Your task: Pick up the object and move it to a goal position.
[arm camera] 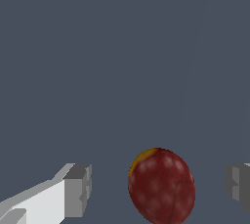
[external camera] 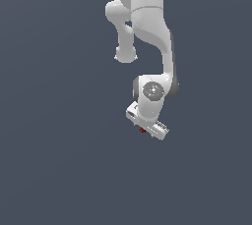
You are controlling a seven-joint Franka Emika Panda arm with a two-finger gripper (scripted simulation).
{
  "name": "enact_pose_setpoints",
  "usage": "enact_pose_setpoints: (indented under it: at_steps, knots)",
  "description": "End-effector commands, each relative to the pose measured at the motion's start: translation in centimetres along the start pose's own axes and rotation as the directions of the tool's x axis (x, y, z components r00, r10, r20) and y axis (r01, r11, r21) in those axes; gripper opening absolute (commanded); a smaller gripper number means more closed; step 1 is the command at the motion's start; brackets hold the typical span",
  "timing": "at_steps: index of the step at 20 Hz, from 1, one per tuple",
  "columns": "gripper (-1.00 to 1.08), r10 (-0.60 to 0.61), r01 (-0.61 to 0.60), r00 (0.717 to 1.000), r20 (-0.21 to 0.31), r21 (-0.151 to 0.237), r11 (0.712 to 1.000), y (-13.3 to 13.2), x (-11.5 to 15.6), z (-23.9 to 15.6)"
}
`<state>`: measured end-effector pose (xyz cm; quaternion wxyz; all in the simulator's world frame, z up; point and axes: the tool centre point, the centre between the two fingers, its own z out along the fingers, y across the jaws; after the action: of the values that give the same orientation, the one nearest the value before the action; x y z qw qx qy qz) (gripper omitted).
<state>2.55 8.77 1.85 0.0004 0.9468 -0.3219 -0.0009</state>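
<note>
I note the gripper [arm camera: 157, 189] spread wide around the object [arm camera: 161, 186], pads clear; its round shape may squirt out on closing.

The exterior view is looking steeply down from above, well back, taking in the white arm [external camera: 147, 37] against flat dark ground. The wrist view is riding on the arm, looking out along the pincer [arm camera: 156, 189] from very close, its two fingers [arm camera: 73, 189] framing the picture's sides. Both views are sharing the object [arm camera: 161, 186]: sitting with room to spare between the fingers up close, and showing from afar as a red speck [external camera: 142, 130] beneath the pincer [external camera: 147, 123].
</note>
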Motion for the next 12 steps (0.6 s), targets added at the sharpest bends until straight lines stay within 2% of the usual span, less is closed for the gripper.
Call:
enact_pose_setpoints:
  at_steps: [1,2,12]
  knots:
    - [1.00,0.000,0.000,1.000,-0.001,0.001,1.000,-0.09,0.08,0.16]
    - [-1.00,0.000,0.000,1.000,-0.001,0.001,1.000,-0.09,0.08,0.16]
    - [-1.00,0.000,0.000,1.000,-0.001,0.001,1.000,-0.10,0.09,0.16]
